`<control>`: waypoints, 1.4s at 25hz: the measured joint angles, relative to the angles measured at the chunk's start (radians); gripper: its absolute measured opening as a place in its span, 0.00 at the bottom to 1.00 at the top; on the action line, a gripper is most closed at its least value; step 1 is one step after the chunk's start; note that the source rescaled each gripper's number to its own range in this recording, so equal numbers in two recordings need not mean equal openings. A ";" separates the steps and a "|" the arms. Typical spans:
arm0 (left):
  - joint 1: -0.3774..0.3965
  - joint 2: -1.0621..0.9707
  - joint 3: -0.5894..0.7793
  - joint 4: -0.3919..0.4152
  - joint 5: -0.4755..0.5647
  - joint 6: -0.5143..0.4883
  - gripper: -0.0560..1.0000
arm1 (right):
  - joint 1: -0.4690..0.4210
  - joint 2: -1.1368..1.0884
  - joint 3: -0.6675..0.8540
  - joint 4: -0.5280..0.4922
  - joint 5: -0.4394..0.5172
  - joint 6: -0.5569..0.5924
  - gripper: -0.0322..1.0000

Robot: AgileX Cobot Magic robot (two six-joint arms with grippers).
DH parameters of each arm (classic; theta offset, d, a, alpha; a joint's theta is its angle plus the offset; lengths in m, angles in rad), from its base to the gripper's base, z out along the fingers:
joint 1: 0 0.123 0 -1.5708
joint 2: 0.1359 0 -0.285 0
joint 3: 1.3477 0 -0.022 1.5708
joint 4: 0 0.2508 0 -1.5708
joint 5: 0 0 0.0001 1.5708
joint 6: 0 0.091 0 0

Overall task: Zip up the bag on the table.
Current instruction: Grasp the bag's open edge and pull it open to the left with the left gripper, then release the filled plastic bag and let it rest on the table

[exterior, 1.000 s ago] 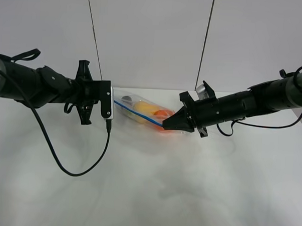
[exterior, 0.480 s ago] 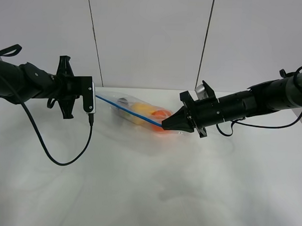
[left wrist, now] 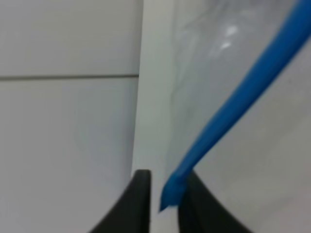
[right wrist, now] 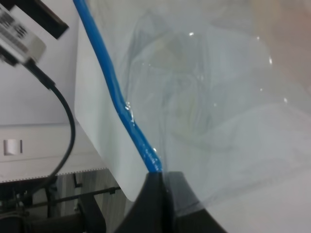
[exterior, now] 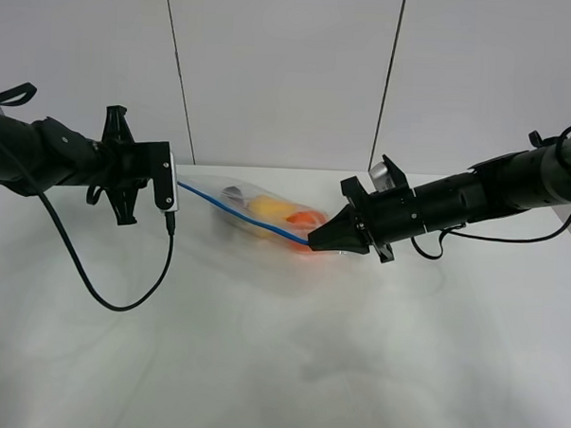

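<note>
The clear plastic bag (exterior: 257, 213) lies stretched between my two grippers above the white table (exterior: 280, 346). Its blue strip (exterior: 238, 210) runs slightly slack from left to right. A dark eggplant, a yellow pear and an orange show through it. My left gripper (exterior: 178, 183) is opening on the left end of the blue strip (left wrist: 233, 111); the strip's tip sits between its dark fingers (left wrist: 138, 204). My right gripper (exterior: 313, 242) is shut on the right end of the blue strip (right wrist: 121, 102), at the bag's corner (right wrist: 204, 121).
A black cable (exterior: 111, 296) hangs from the left arm and loops down over the table. Grey wall panels stand behind the table's far edge. In the right wrist view the left camera housing and its cable (right wrist: 63, 116) show beyond the table edge.
Over the last second my left gripper slid left along the blue strip to its end, stretching the bag out. In the last half second it barely moved. The right gripper held its place.
</note>
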 joint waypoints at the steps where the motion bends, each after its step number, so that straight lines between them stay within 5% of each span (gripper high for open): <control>1: 0.000 0.000 0.000 0.000 0.000 -0.014 0.33 | 0.000 0.000 0.000 -0.003 0.001 0.000 0.03; 4: 0.003 0.000 0.000 0.000 -0.001 -0.054 0.62 | 0.000 0.000 0.000 -0.006 0.002 0.000 0.03; 7: 0.030 0.000 0.000 0.000 -0.006 -0.108 0.77 | 0.000 0.000 0.000 -0.009 0.002 0.000 0.03; 10: 0.090 0.000 0.000 0.000 -0.025 -0.220 0.81 | 0.000 0.000 0.000 -0.011 0.012 0.000 0.03; 18: 0.178 0.000 0.000 -0.002 -0.154 -0.740 0.95 | 0.000 0.000 0.000 -0.010 0.021 0.000 0.03; 24: 0.189 0.000 -0.001 -0.004 -0.137 -0.959 0.96 | 0.000 0.000 0.000 -0.011 0.025 0.000 0.03; 29: 0.209 0.000 -0.064 -0.004 0.027 -1.153 0.96 | 0.000 0.000 0.000 -0.011 0.025 0.000 0.03; 35: 0.266 0.001 -0.216 -0.004 0.424 -1.252 0.96 | 0.000 0.000 0.000 -0.011 0.025 0.000 0.03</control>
